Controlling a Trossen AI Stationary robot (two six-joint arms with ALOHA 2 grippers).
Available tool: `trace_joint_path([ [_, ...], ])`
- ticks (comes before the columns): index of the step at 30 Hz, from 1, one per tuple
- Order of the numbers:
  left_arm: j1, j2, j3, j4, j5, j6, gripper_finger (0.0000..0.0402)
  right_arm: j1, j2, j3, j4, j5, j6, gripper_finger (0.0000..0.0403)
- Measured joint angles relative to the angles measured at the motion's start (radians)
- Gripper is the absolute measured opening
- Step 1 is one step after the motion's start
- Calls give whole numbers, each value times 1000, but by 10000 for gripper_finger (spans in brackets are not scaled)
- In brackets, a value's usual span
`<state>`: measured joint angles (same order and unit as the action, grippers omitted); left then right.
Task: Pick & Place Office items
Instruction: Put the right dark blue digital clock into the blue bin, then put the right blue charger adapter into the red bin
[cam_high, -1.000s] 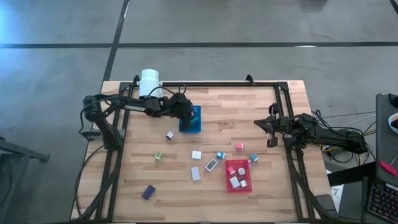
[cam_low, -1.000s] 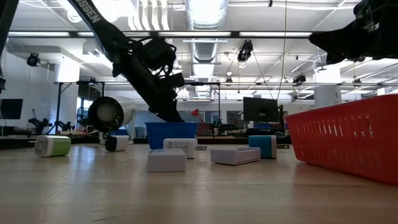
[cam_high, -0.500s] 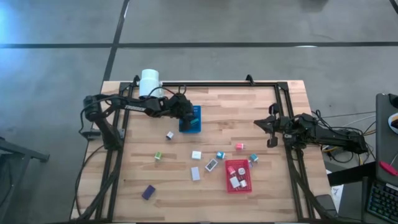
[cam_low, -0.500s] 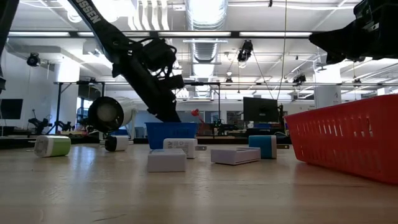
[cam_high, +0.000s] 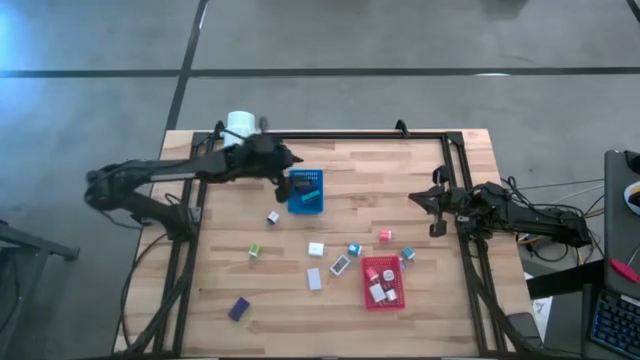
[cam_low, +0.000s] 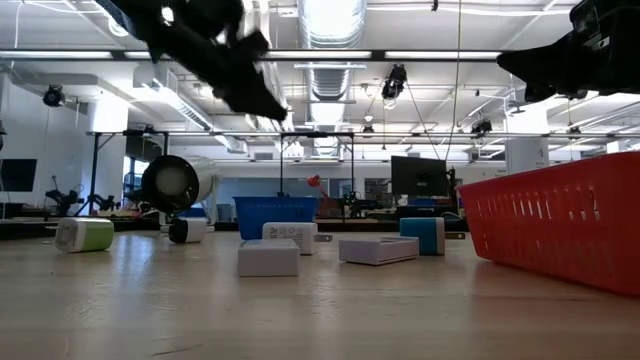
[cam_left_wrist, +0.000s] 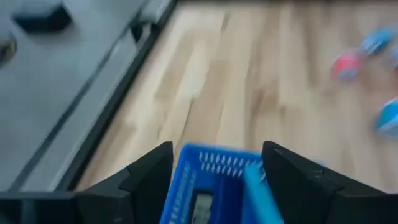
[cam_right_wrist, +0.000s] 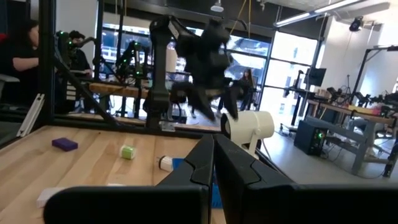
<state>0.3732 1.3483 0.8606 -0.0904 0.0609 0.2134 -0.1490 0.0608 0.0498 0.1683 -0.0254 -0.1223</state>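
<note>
The office items (cam_high: 316, 249) are lying scattered mid-desk (cam_high: 400, 170), several sitting inside the red tray (cam_high: 384, 283). The left hand (cam_high: 291, 160) is hovering spread and empty beside the blue tray (cam_high: 306, 190). The right hand (cam_high: 418, 200) is waiting closed at the desk's right edge.

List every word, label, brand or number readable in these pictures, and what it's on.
None can be read.
Item in the blue tray: a pale label, too blurred to read.
White block in the low view: faint marks on its face, too small to read.
Left arm: motion-blurred, no lettering legible.
Red tray, right gripper: no text visible.
</note>
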Motion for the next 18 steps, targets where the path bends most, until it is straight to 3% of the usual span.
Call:
trace_joint_path([
  [4, -25, -144, -32, 30, 52, 1, 198, 0, 0, 0, 1, 0, -1, 8],
  [14, -55, -520, -242, 82, 137, 14, 15, 0, 0, 0, 2, 1, 19, 8],
  [18, -54, -686, -354, 88, 127, 15, 12, 0, 0, 0, 2, 1, 23, 8],
])
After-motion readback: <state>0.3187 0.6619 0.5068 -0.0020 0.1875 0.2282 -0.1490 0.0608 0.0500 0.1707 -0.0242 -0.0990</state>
